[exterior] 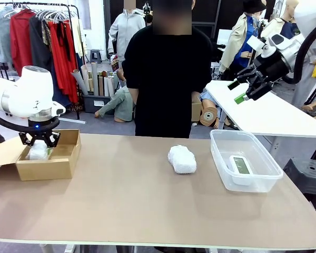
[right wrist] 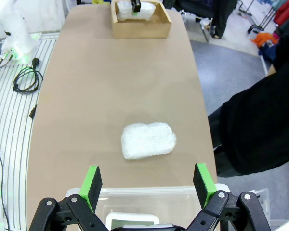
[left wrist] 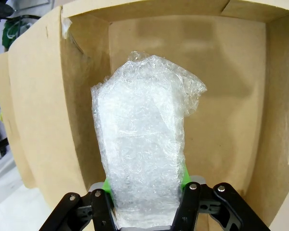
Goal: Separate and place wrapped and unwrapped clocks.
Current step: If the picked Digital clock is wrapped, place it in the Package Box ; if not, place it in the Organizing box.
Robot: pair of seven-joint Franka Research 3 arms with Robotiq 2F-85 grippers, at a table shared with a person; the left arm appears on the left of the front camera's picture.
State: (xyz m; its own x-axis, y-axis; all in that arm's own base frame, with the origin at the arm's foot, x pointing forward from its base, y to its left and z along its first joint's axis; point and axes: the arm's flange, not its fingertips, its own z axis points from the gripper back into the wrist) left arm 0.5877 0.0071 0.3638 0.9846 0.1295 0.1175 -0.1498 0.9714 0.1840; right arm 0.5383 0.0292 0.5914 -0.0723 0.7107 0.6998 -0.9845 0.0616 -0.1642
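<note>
My left gripper (exterior: 39, 148) reaches down into the brown cardboard box (exterior: 60, 166) at the table's left and is shut on a wrapped clock (left wrist: 139, 159), a bundle in crinkly white bubble wrap held between the green pads (left wrist: 184, 176). A second wrapped clock (exterior: 181, 158) lies on the table's middle, also seen as a white bundle (right wrist: 148, 140) in the right wrist view. The bare white clock (exterior: 241, 166) with a grey screen lies inside the clear plastic tub (exterior: 221, 154) at the right. My right gripper (exterior: 237, 90) hangs open, high above the table's right side.
A person in black (exterior: 166, 74) stands at the far edge with hands behind the back. A white table (exterior: 274, 113) stands behind on the right. The box's flap (exterior: 2, 153) hangs open to the left. Bare tabletop (exterior: 121, 205) stretches along the near side.
</note>
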